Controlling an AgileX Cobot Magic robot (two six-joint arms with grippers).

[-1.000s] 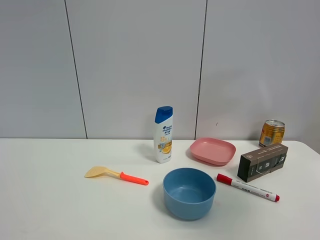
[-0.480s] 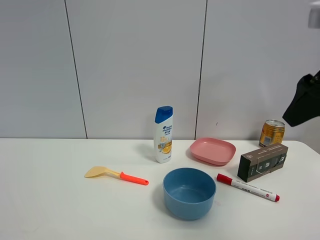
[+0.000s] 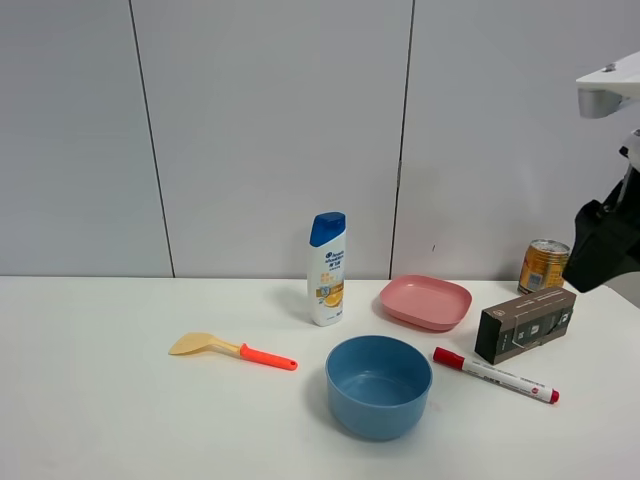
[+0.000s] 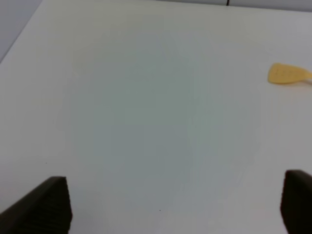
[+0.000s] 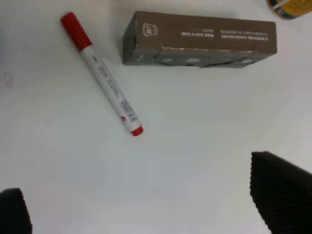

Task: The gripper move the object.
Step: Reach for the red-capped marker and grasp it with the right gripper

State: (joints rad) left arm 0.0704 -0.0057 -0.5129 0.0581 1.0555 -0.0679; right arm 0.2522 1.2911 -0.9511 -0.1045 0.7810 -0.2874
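The marker [image 3: 495,375] has a white barrel, a red cap and a red tail. It lies flat on the white table, between the blue bowl [image 3: 378,385] and the dark box [image 3: 525,323]. My right gripper [image 3: 603,245] is black with a white housing and hangs high at the right edge, above and right of the box. In the right wrist view the marker [image 5: 105,78] lies beside the box [image 5: 200,39], and the right gripper [image 5: 141,195] is open wide, empty, well above the table. My left gripper [image 4: 173,195] is open and empty over bare table.
A pink plate [image 3: 425,300], a shampoo bottle [image 3: 327,268] and a gold can [image 3: 544,265] stand behind the bowl and box. A beige spatula [image 3: 232,348] with an orange-red handle lies left of the bowl; its blade shows in the left wrist view [image 4: 287,74].
My right arm has come into the exterior view at the right edge and moved down and a little inward. The marker and the other things have not moved.
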